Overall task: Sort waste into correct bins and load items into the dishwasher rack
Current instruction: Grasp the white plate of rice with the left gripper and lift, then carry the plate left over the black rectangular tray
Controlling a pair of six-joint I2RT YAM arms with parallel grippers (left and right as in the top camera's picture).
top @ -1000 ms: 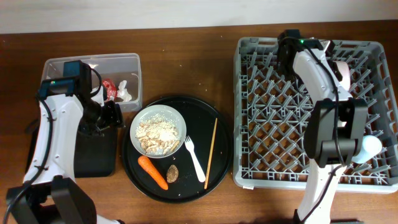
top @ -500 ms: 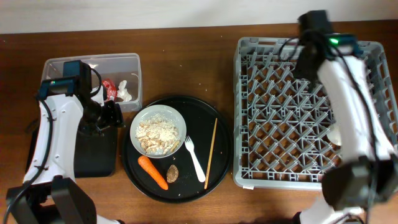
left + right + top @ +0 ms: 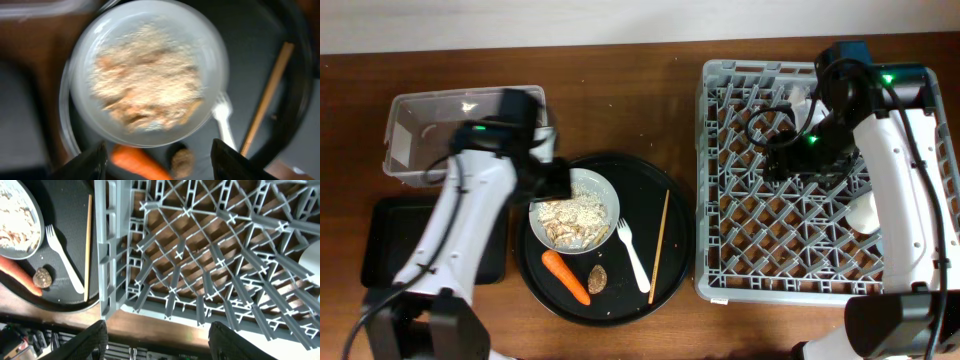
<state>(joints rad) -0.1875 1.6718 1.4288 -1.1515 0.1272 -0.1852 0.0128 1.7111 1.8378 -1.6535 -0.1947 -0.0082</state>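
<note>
While our left gripper (image 3: 160, 157) and right gripper (image 3: 160, 339) gape empty, white round dish (image 3: 611, 196) and orange carrot (image 3: 565, 277) lie unsorted lower centre.

Overhead faces straight down; both closer wrist views share the fork (image 3: 64, 262).

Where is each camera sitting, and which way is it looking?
Overhead: fixed above the table, looking straight down; the left arm reaches over the white dish, the right arm over the dishwasher rack.
Left wrist: on the left arm, looking down into the dish of food scraps; the left gripper shows its fingertips at the bottom edge.
Right wrist: on the right arm, looking down at the rack's corner; the right gripper shows its fingertips below.
Shared: all three show the white fork and chopstick.
</note>
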